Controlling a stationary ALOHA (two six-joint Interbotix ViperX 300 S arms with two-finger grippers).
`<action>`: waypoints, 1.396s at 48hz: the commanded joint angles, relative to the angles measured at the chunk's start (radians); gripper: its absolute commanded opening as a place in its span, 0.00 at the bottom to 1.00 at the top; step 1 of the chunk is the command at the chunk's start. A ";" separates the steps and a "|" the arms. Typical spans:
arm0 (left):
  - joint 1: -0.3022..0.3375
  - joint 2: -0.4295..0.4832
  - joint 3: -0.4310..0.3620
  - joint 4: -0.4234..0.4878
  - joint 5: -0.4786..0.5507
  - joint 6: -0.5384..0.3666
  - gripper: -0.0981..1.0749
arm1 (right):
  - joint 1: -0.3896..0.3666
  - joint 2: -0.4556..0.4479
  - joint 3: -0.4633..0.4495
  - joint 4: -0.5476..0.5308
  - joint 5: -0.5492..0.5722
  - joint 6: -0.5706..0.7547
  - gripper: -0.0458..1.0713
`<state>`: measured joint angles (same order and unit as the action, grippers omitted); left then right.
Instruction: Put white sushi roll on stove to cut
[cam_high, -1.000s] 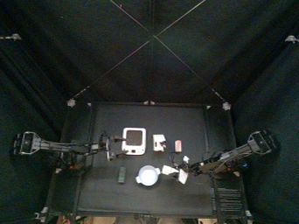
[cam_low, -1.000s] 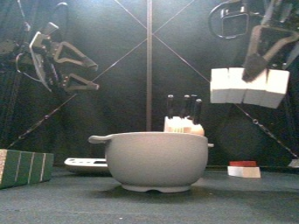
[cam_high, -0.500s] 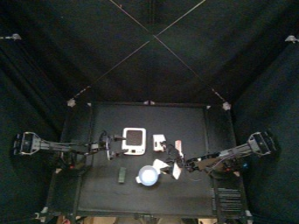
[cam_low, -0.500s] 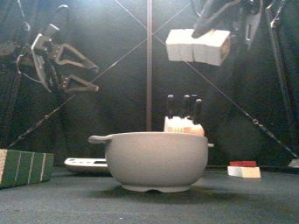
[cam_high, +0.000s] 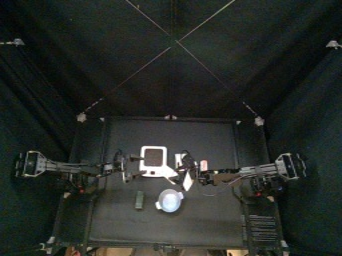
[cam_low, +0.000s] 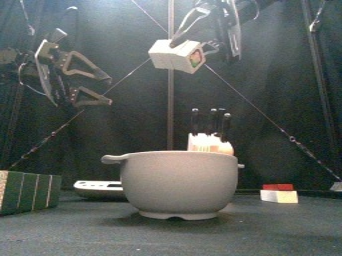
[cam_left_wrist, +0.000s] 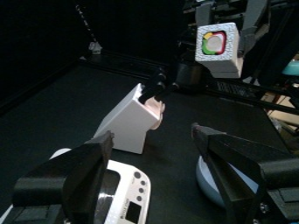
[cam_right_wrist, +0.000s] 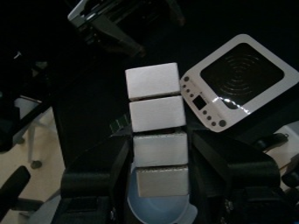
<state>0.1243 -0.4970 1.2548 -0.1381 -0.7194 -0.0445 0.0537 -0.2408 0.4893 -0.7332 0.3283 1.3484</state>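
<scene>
Here your right gripper (cam_right_wrist: 158, 188) is clamped on the white sushi roll (cam_right_wrist: 155, 131), holding it in the air above the table's middle, near the stove (cam_right_wrist: 239, 83). Your left gripper (cam_left_wrist: 158, 179) hovers by the table's left edge, jaws apart, empty.

Dim all round under black curtains, white things glowing brightest; the bowl (cam_low: 178, 183) up front looks slightly soft.
</scene>
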 joint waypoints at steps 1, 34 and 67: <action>0.003 -0.002 -0.009 -0.011 -0.005 0.000 0.97 | -0.046 0.008 -0.046 0.052 -0.003 0.002 0.67; 0.020 -0.138 0.075 -0.106 -0.005 0.003 0.97 | -0.218 0.262 -0.299 0.097 0.156 0.048 0.67; 0.025 -0.146 0.078 -0.120 0.021 0.005 0.97 | -0.132 0.491 -0.491 -0.202 0.466 0.545 0.68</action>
<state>0.1442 -0.6427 1.3468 -0.2592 -0.6934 -0.0414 -0.0859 0.2592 0.0337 -0.9112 0.7777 1.8669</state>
